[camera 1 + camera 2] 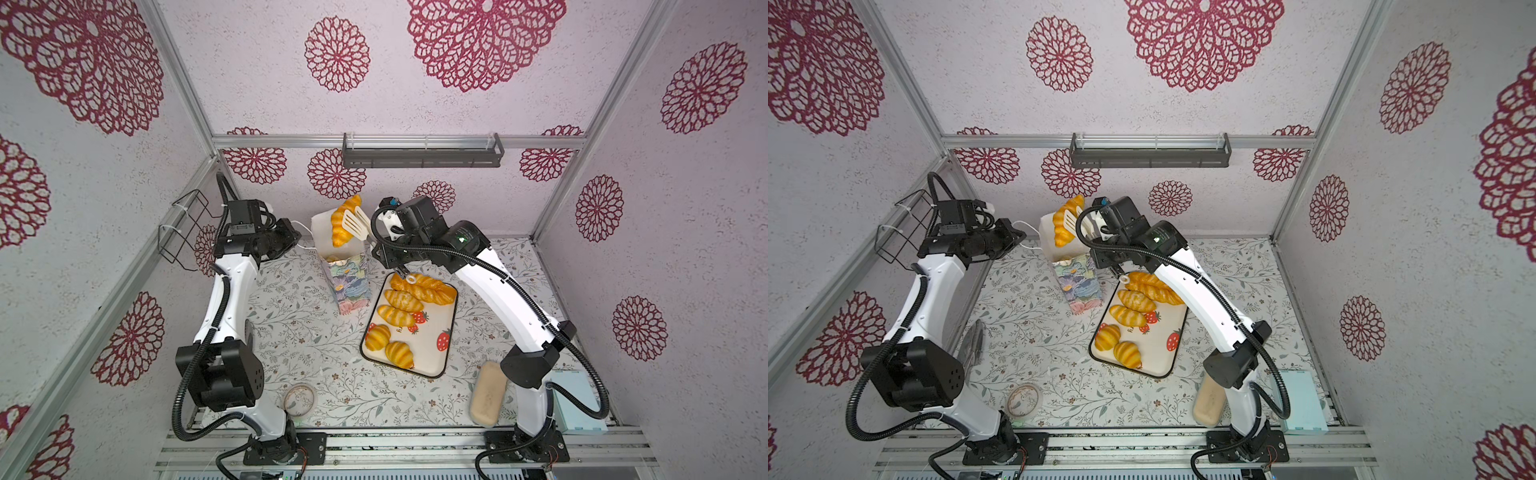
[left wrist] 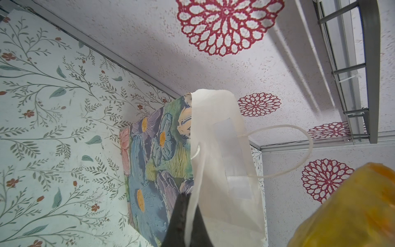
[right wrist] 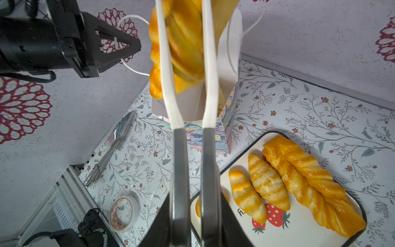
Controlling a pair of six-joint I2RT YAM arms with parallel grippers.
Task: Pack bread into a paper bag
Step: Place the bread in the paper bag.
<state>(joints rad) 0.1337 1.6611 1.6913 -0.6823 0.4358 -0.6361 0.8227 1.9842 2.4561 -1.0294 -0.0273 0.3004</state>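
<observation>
The flowered paper bag (image 1: pixel 351 282) (image 1: pixel 1079 286) stands upright behind the tray, its white inside showing. My left gripper (image 1: pixel 297 237) (image 2: pixel 190 205) is shut on the bag's white cord handle at its left side. My right gripper (image 1: pixel 376 239) (image 3: pixel 193 205) is shut on the metal handles of white-tipped tongs (image 1: pixel 357 224) (image 3: pixel 168 85). These clamp a croissant (image 1: pixel 343 220) (image 1: pixel 1066 222) (image 3: pixel 183 49) just above the bag's mouth. On the strawberry tray (image 1: pixel 436 357) (image 3: pixel 299 235) lie a twisted loaf (image 1: pixel 424 288), two striped rolls (image 1: pixel 401 300) and two croissants (image 1: pixel 400 354).
A pale beige block (image 1: pixel 488 392) lies near the right arm's base, beside a teal box (image 1: pixel 577 399). A tape roll (image 1: pixel 300 399) sits at the front left. Metal utensils (image 1: pixel 974 340) lie along the left edge. A wire basket (image 1: pixel 183 228) hangs on the left wall.
</observation>
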